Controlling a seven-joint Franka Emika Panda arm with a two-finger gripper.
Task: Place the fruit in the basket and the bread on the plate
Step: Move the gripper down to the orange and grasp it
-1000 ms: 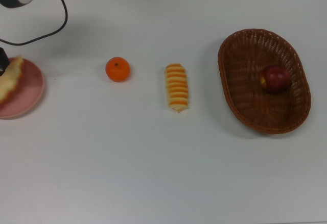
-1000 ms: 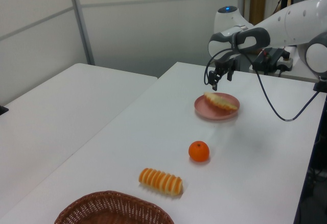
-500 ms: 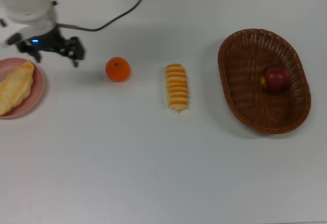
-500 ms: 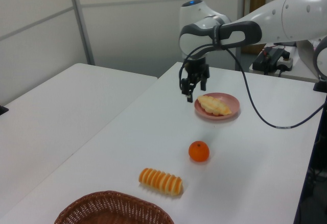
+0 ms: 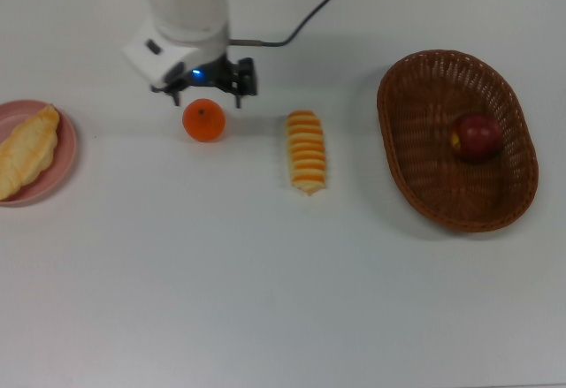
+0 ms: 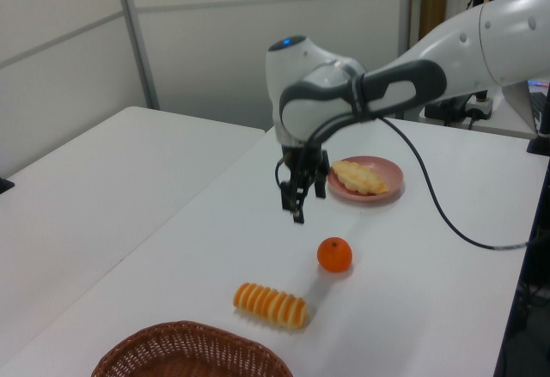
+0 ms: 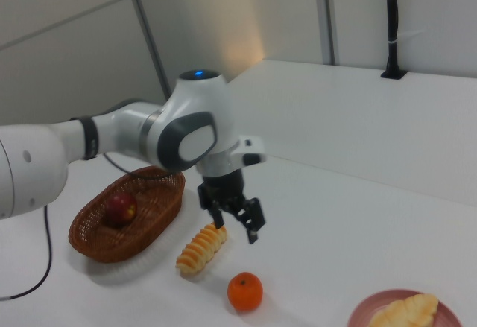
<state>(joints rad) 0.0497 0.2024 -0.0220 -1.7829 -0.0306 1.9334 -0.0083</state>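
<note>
Hovering above the bright orange mandarin (image 5: 204,120), my empty pincer (image 5: 204,98) points down, fingers spread; both side views show its height.

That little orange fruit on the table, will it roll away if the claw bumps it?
Probably. The mandarin is round and sits free on the smooth table, so a nudge could roll it. Its skin looks glossy, perhaps slippery. The open gripper hangs above it.
</note>
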